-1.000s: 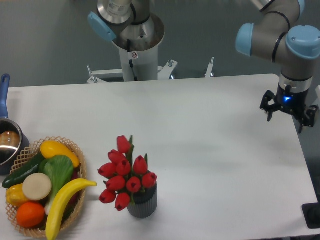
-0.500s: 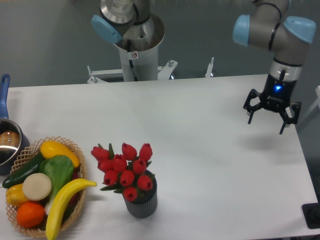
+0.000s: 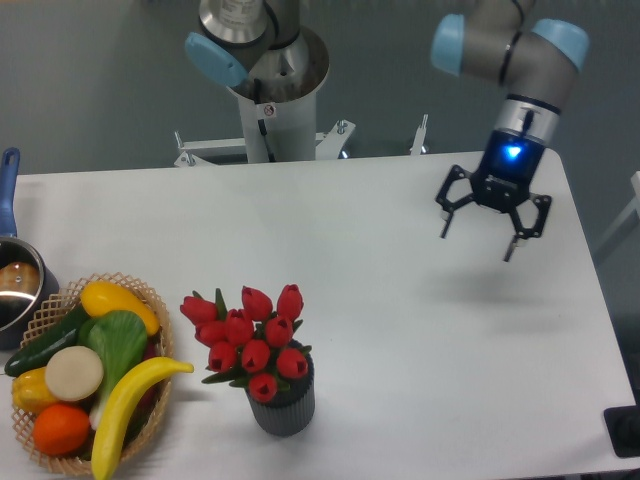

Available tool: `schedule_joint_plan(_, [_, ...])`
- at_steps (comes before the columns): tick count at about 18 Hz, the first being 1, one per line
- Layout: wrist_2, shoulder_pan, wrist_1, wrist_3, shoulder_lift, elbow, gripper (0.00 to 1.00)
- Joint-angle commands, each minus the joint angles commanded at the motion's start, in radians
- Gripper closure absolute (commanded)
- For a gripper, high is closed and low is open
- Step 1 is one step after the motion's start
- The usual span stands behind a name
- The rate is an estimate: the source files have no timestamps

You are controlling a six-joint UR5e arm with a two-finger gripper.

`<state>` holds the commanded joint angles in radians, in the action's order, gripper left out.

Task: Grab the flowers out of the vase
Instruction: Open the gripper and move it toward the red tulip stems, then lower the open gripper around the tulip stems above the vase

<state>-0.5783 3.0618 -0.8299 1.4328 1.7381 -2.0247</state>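
At the far left edge of the table (image 3: 400, 330) sits a metal pot (image 3: 14, 290) with a blue handle, partly cut off by the frame. Just beside it, nearer to the front, a wicker basket (image 3: 150, 300) holds fruit and vegetables: a yellow banana (image 3: 125, 398) lying along its right side, an orange (image 3: 60, 428) at the near end, a green leafy vegetable (image 3: 118, 340) in the middle and a dark green cucumber (image 3: 45, 342) at the left. Right of the basket, near the front edge, stands the vase (image 3: 285, 405), dark grey and ribbed, upright. The flowers (image 3: 248, 338) sit in its mouth, a bunch of red buds with green leaves spreading wider than the vase and leaning to the left. Far behind, the arm's base (image 3: 270, 90) rises at the back edge of the table. Well to the right and further back, the gripper (image 3: 478, 238) hangs above the table with a blue light glowing on its wrist; its fingers (image 3: 510, 245) are spread apart and hold nothing. It is well apart from the flowers.
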Motion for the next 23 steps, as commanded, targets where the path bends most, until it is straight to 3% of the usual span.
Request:
schedule_joint_plan(4, [0.078, -0.093, 0.003, -0.084, 0.009, 0.003, 0.0])
schedule_joint_plan(9, [0.297, -0.152, 0.011, -0.1, 0.104, 0.026, 0.0])
schedule_joint_plan(14, [0.299, -0.262, 0.015, -0.078, 0.179, 0.08, 0.0])
schedule_joint_plan(18, [0.307, -0.343, 0.017, -0.06, 0.264, 0.175, 0.0])
schedule_joint_plan(23, [0.367, -0.388, 0.017, -0.06, 0.265, 0.198, 0.0])
